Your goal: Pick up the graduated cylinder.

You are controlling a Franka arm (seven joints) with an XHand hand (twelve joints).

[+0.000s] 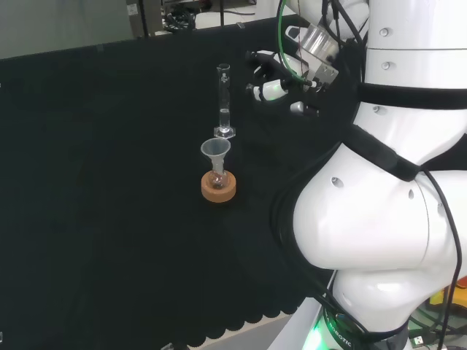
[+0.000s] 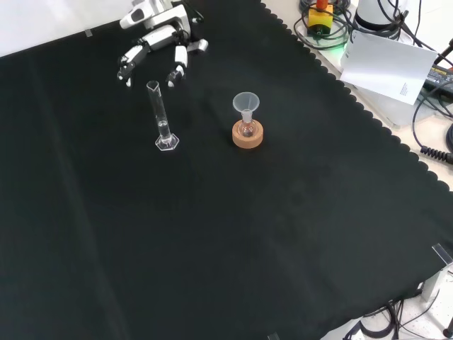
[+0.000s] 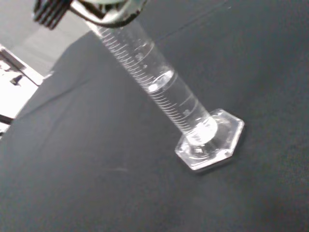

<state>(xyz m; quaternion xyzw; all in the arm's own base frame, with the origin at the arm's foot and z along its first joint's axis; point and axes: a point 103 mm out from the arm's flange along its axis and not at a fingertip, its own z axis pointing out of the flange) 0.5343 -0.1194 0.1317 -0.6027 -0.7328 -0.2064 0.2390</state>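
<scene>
Clear graduated cylinder (image 2: 163,117) upright on hexagonal base, some liquid inside.

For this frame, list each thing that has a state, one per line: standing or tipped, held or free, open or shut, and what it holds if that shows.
graduated cylinder: upright on its hexagonal base, free, some clear liquid in the lower part.
hand: open, fingers relaxed, beside the cylinder's top, not touching it.
funnel: upright, seated in the flask's neck.
flask: upright in the cork ring; contents unclear.
cork ring: flat on the cloth, carrying the flask.
</scene>
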